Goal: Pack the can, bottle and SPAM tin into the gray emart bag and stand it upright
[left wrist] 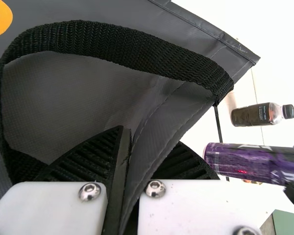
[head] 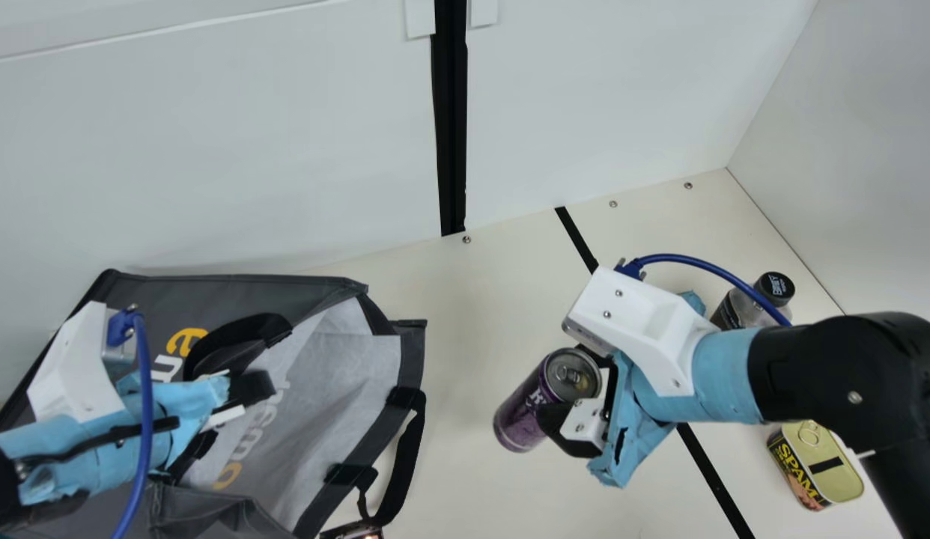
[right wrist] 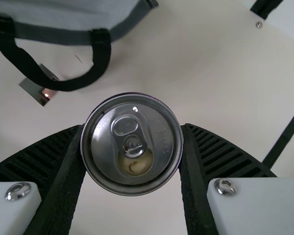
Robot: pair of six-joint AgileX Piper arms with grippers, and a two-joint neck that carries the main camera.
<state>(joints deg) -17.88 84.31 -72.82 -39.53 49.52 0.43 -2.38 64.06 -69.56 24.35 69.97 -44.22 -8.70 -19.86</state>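
Progress slight, by the look of it: can (head: 536,397), bottle (head: 734,311) and SPAM tin (head: 817,464) all outside the gray emart bag (head: 315,382). Can tilted, held near its top end between both fingers of the right gripper (right wrist: 133,128), apparently raised off the desk (head: 465,314), near the bag's open mouth. Bottle and SPAM tin on the desk, on either side of the right arm (head: 723,378), well apart from the bag. Left gripper (left wrist: 149,137) nearly closed, with a fold of the bag's edge pinched in it, beside a black handle (left wrist: 132,49). Left to do: all three items into the bag, then the bag, slumped with its mouth sideways, to stand upright. Bottle partly hidden behind the right arm and a blue cable (head: 723,277); bag partly covered by the left arm (head: 76,442) and cut off at the main view's lower edge. Deepest part of the bag out of sight, so impossible to tell its contents. Small shiny thing (right wrist: 33,92) partly under the other handle (right wrist: 102,54), too unclear to name.
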